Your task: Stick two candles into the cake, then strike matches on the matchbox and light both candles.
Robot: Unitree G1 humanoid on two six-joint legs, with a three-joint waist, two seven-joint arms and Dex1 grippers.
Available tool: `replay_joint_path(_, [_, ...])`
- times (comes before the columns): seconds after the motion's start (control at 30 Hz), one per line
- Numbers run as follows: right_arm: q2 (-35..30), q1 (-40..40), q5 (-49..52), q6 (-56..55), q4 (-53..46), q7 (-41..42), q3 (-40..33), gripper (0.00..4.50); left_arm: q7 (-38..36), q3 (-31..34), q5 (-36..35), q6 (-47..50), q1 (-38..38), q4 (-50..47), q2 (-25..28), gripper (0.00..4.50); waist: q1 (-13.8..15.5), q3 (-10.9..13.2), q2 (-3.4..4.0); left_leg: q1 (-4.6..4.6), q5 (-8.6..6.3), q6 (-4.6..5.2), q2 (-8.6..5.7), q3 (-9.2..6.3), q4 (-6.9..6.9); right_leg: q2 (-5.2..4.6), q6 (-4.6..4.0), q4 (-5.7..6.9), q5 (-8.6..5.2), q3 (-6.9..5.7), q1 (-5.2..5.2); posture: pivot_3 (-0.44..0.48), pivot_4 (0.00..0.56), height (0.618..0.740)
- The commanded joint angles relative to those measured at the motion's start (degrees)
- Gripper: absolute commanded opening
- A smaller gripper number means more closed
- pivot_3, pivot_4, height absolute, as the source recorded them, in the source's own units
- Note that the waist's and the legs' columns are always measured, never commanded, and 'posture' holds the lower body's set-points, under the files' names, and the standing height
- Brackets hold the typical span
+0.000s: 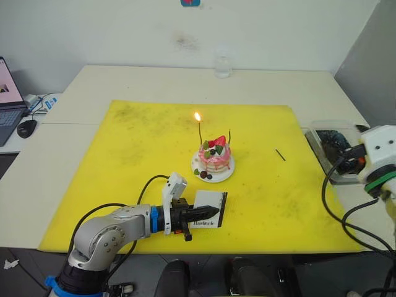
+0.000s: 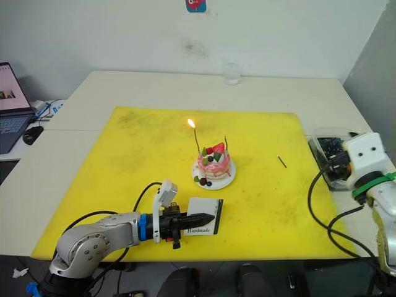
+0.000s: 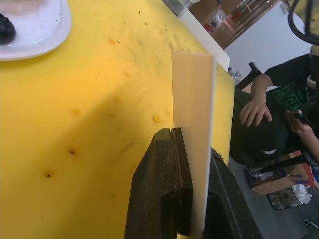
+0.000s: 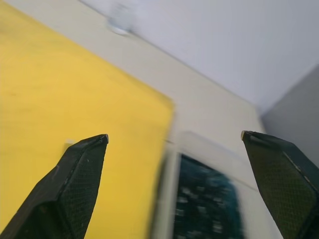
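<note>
The pink cake (image 1: pixel 214 157) sits on its white plate (image 1: pixel 220 176) in the middle of the yellow mat (image 1: pixel 142 161). Two thin candles stand in it: the left candle (image 1: pixel 200 133) burns with a small flame, the right candle (image 1: pixel 229 136) has no flame. One dark match (image 1: pixel 280 154) lies on the mat to the cake's right. My left gripper (image 1: pixel 187 218) is shut on the white matchbox (image 1: pixel 208 208), held on edge just above the mat in front of the cake; the matchbox (image 3: pixel 192 124) shows edge-on between the fingers. My right gripper (image 4: pixel 174 135) is open and holds nothing, over the mat's right edge.
A clear plastic container (image 1: pixel 331 147) with dark contents stands right of the mat. A glass (image 1: pixel 222 65) is at the table's back. A laptop (image 1: pixel 6 99) and mouse (image 1: pixel 26 127) are far left. A seated person's hand (image 3: pixel 254 110) shows beyond the table's front.
</note>
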Motion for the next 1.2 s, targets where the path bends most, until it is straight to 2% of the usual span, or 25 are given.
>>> replay_joint_path(0.03, [3.9, -1.6, 4.2, 3.3, -1.2, 0.3, 5.3, 4.48, -0.5, 0.8, -0.9, -0.3, -0.1, -2.0, 0.3, 0.00, -0.1, 0.0, -0.01, 0.00, 0.00, 0.00, 0.01, 0.00, 0.01, 0.00, 0.00, 0.00, 0.00, 0.01, 0.00, 0.000, 0.150, 0.740])
replay_joint_path(0.23, [7.5, -7.9, 0.5, 5.6, 9.2, -4.0, 11.5, 4.48, -0.3, 0.6, -1.0, -0.4, -0.5, -1.9, 0.3, 0.00, 0.0, 0.0, 0.01, -0.02, 0.00, 0.01, -0.06, 0.03, 0.02, 0.01, 0.01, 0.01, 0.01, 0.03, -0.02, 0.000, 0.150, 0.740])
replay_joint_path(0.63, [12.6, -15.6, -3.4, 4.1, 24.0, -9.8, 14.4, 4.48, 0.2, 0.7, -1.1, -0.6, 0.5, -2.7, 0.1, 0.00, -0.1, 0.0, 0.01, -0.04, 0.00, 0.01, -0.02, 0.03, -0.01, 0.04, 0.00, 0.00, 0.01, 0.02, -0.05, 0.000, 0.150, 0.740])
replay_joint_path(0.73, [13.7, -16.6, -3.7, 3.9, 25.7, -10.9, 14.4, 3.91, 0.3, 0.6, -1.1, -0.6, 0.5, -2.7, 0.0, 0.00, -0.1, 0.0, 0.01, -0.03, 0.00, 0.01, -0.02, 0.04, 0.01, 0.04, 0.01, 0.02, 0.02, 0.05, -0.04, 0.000, 0.150, 0.740])
replay_joint_path(1.1, [15.2, -15.8, -2.2, 5.4, 23.6, -10.6, 14.5, 0.03, 0.3, 0.8, -1.0, -0.7, 0.7, -2.9, 0.2, 0.00, -0.1, 0.0, 0.01, -0.03, 0.00, 0.01, -0.03, 0.03, 0.01, 0.04, 0.02, 0.01, 0.03, 0.03, -0.03, 0.000, 0.150, 0.740])
replay_joint_path(1.2, [15.4, -15.3, -2.2, 5.2, 23.2, -10.5, 14.7, 0.03, 0.2, 0.9, -1.0, -0.7, 0.7, -3.0, 0.3, 0.00, -0.1, 0.0, 0.01, -0.03, 0.00, 0.01, -0.02, 0.03, 0.00, 0.04, 0.02, 0.01, 0.03, 0.03, -0.03, 0.000, 0.150, 0.740])
